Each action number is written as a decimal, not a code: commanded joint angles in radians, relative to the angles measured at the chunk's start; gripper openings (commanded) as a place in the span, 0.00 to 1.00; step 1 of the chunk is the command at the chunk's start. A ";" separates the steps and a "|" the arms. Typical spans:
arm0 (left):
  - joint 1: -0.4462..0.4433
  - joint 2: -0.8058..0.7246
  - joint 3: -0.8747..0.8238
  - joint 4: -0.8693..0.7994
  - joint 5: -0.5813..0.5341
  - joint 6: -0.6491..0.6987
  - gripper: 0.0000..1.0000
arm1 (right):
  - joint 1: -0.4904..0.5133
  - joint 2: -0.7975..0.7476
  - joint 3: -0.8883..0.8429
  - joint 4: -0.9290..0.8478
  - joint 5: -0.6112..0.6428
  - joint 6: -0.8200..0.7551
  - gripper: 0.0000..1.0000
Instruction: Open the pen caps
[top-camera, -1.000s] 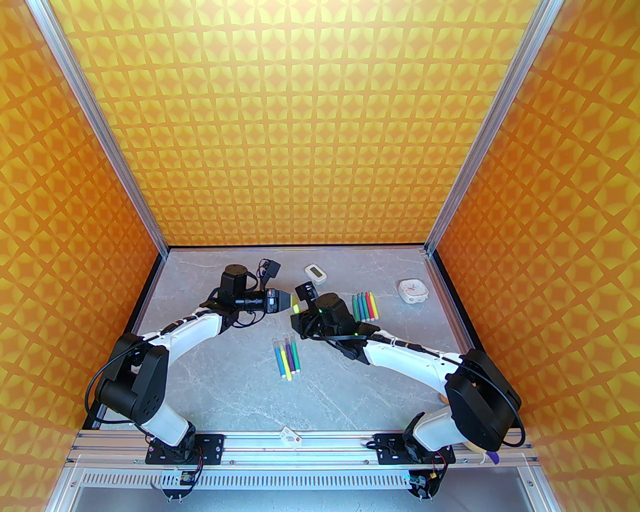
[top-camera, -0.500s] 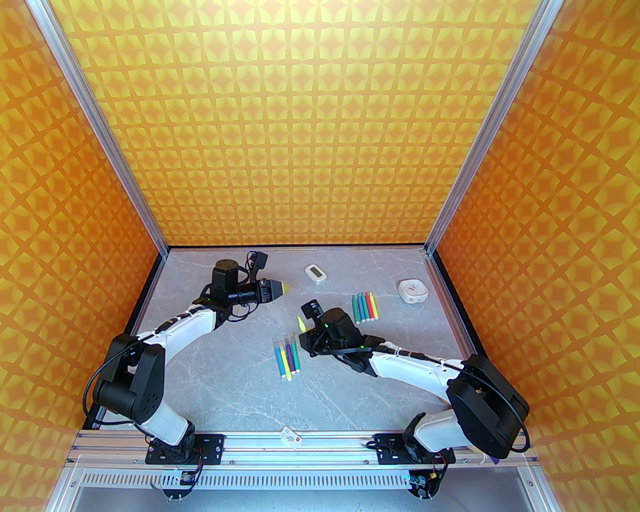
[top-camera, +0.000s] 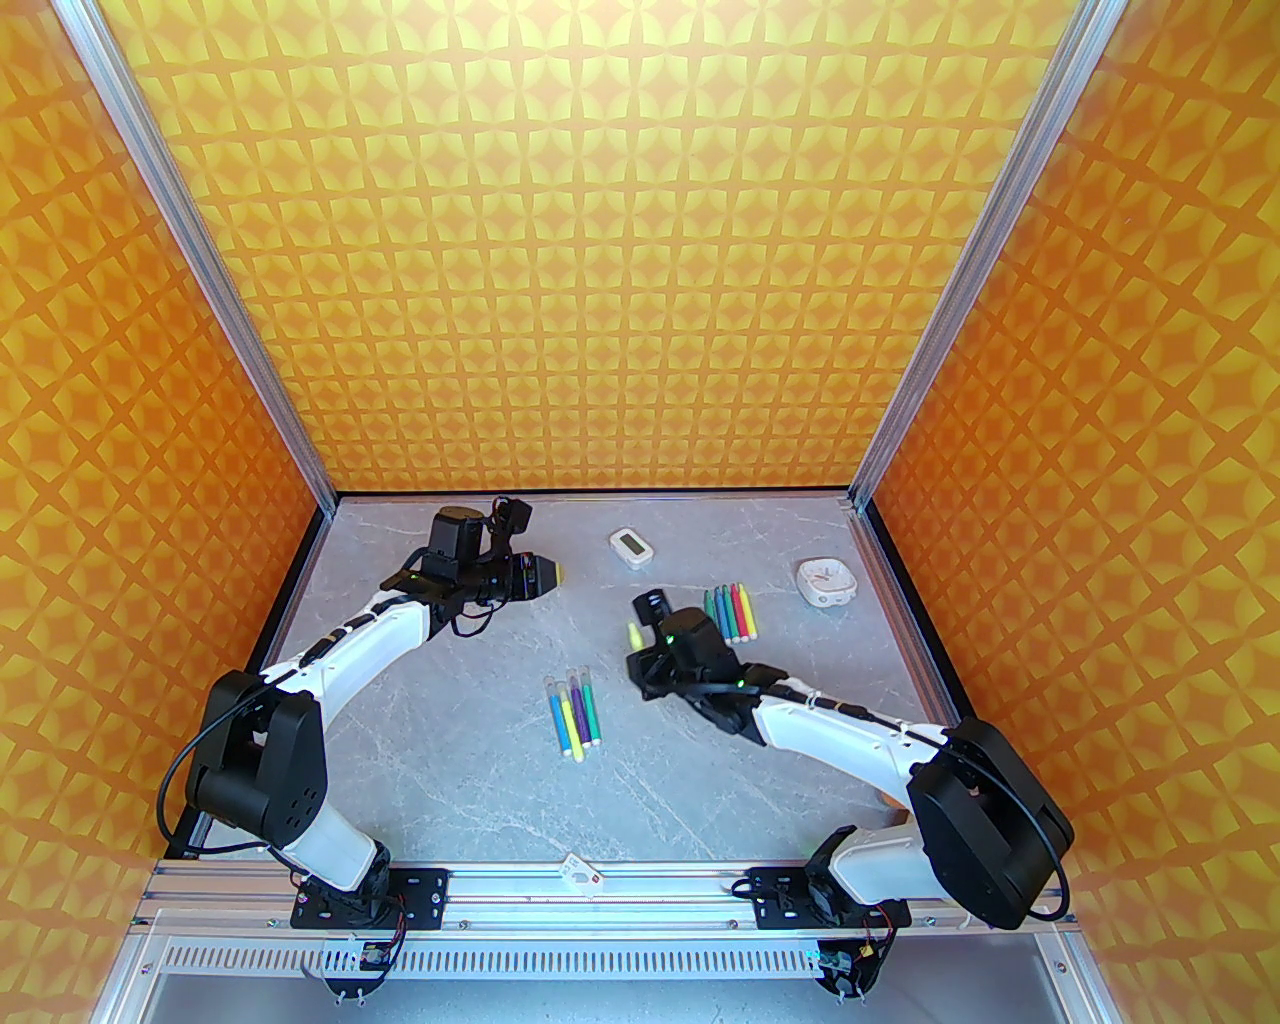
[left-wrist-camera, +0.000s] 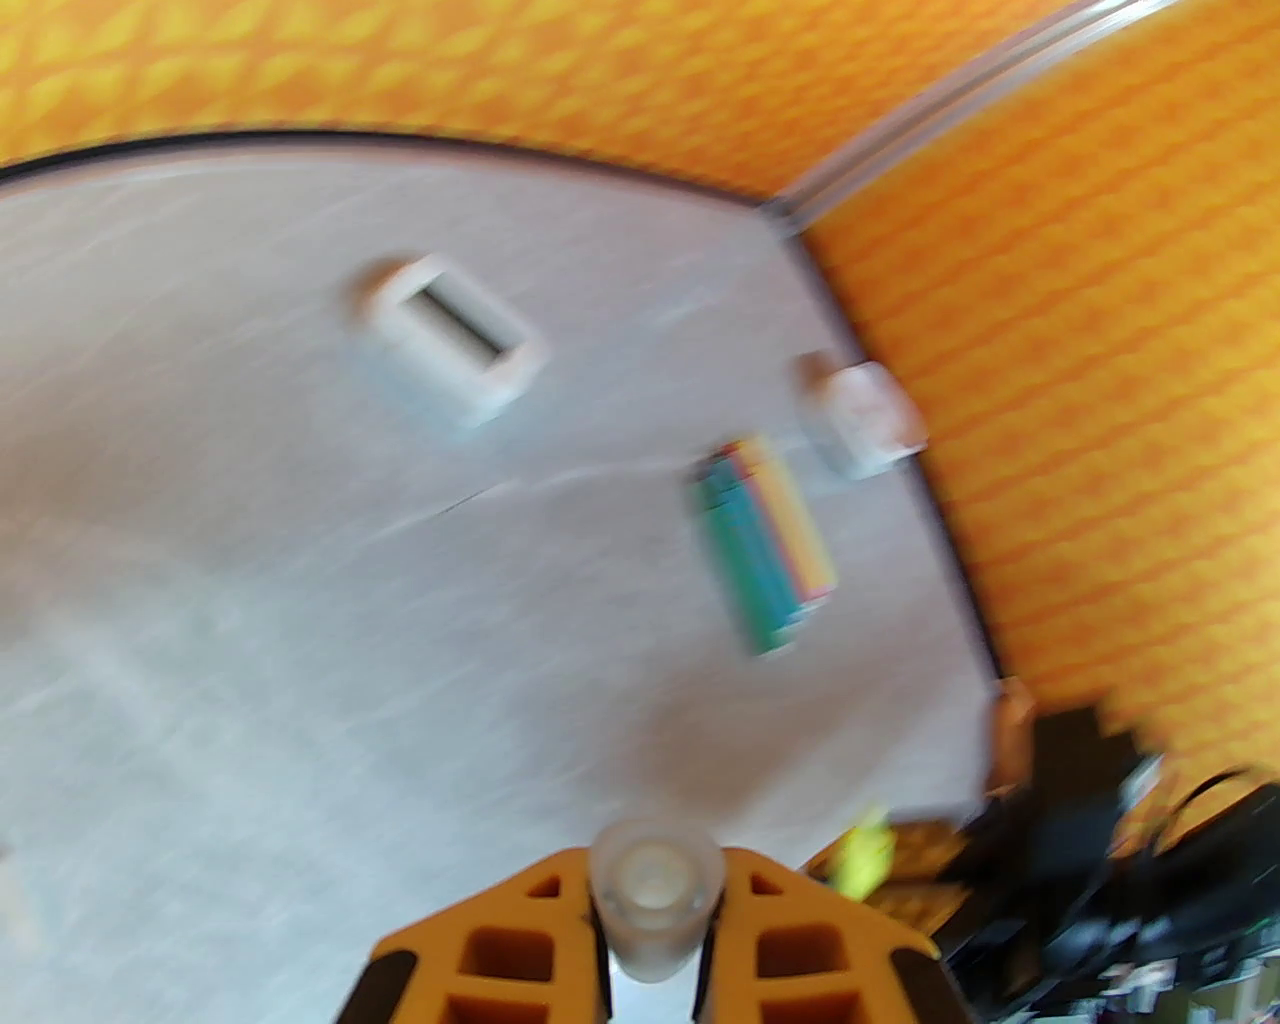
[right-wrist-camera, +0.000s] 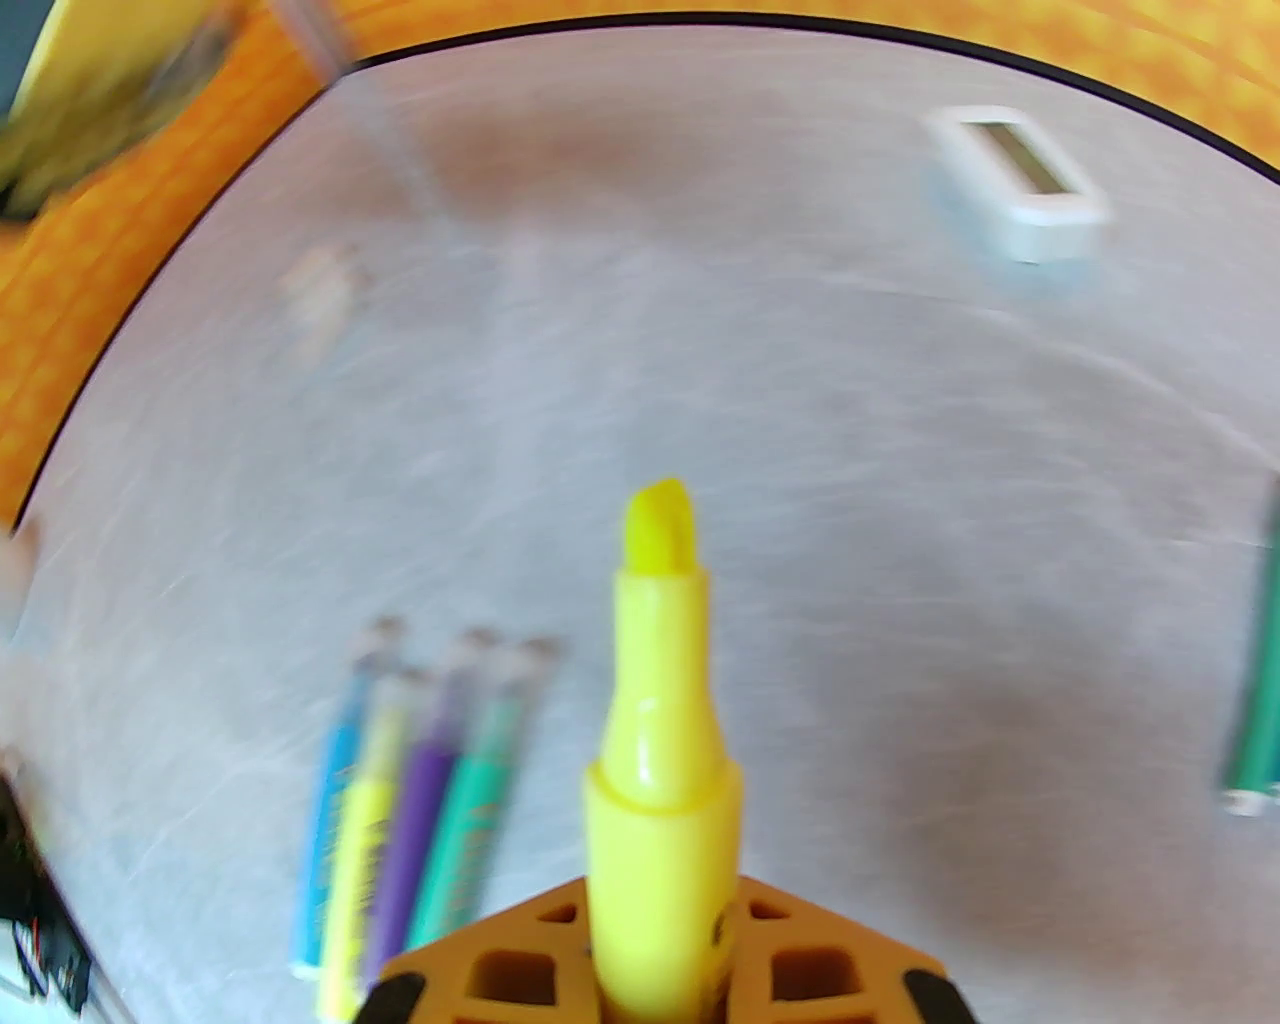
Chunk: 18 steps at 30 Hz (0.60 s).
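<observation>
Yellow pen (right-wrist-camera: 655, 720) uncapped, tip bare; pale cap (left-wrist-camera: 655, 890) apart.

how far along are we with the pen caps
One done: the yellow pen in the right gripper shows a bare tip, its cap in the left gripper. Four pens mid-table still wear caps. The five far pens are too small to judge.
</observation>
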 joint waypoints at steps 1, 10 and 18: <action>0.000 0.017 0.054 -0.213 -0.167 0.109 0.00 | -0.037 0.048 0.095 -0.102 0.074 0.011 0.00; -0.001 0.065 0.062 -0.360 -0.389 0.156 0.00 | -0.148 0.193 0.269 -0.260 0.154 0.005 0.00; -0.001 0.143 0.086 -0.418 -0.451 0.177 0.00 | -0.156 0.316 0.406 -0.360 0.275 -0.026 0.00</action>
